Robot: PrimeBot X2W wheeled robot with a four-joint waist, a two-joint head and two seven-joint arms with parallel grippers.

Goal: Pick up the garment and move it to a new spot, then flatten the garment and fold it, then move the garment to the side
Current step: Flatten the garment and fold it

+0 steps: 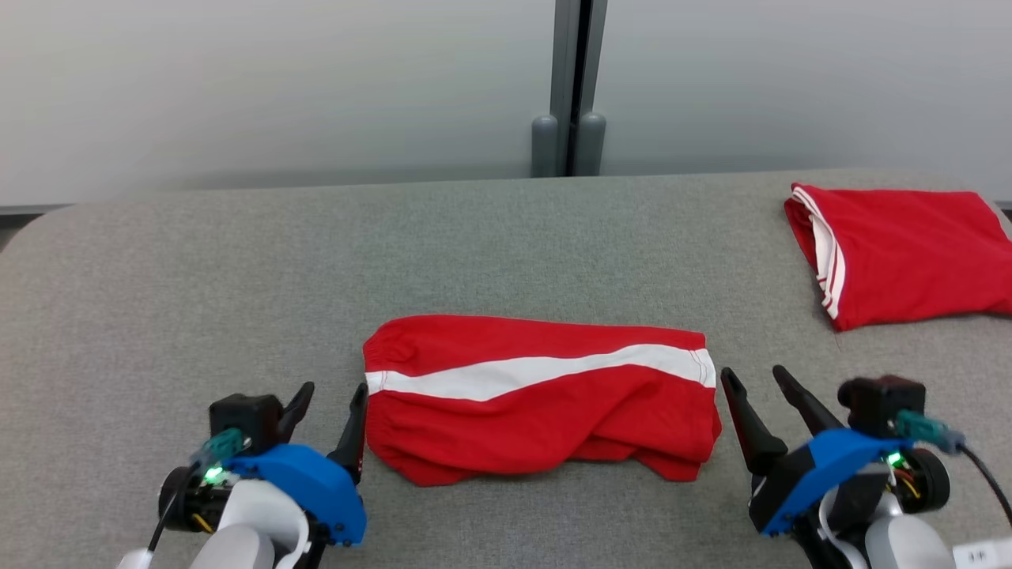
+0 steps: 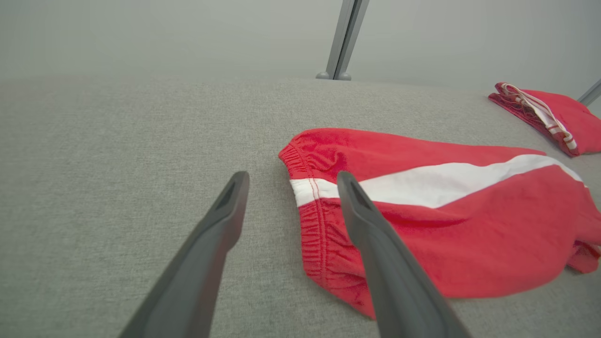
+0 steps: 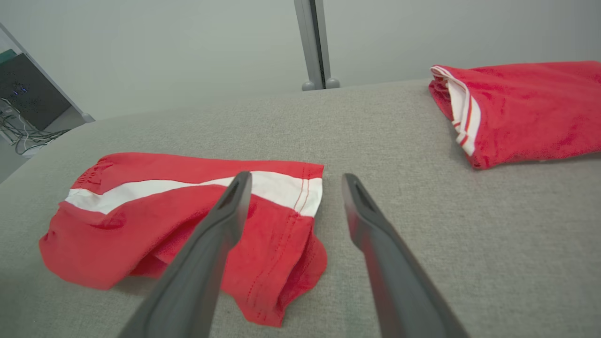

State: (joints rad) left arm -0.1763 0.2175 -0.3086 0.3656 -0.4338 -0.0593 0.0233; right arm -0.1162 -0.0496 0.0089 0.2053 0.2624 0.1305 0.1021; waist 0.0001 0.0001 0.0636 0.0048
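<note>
Red garment [image 1: 541, 395] is laid at table [image 1: 237, 276] ctr, flanked by left gripper [image 1: 334, 389] and right gripper [image 1: 753, 371]; both claws are held wide, empty. 2nd red cloth [image 1: 909, 261] is seen far right.

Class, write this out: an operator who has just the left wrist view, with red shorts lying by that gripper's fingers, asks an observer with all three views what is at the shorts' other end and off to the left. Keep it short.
Operator: I see the waistband of the red shorts. What is at the leg end?
Observer: The right gripper stands right beside the hem with its jaws open, holding nothing. It does not touch the cloth.
Operator: Anything past the table's left end?
Observer: Yes. In the right wrist view a dark unit with loose cables stands beyond the table.
</note>
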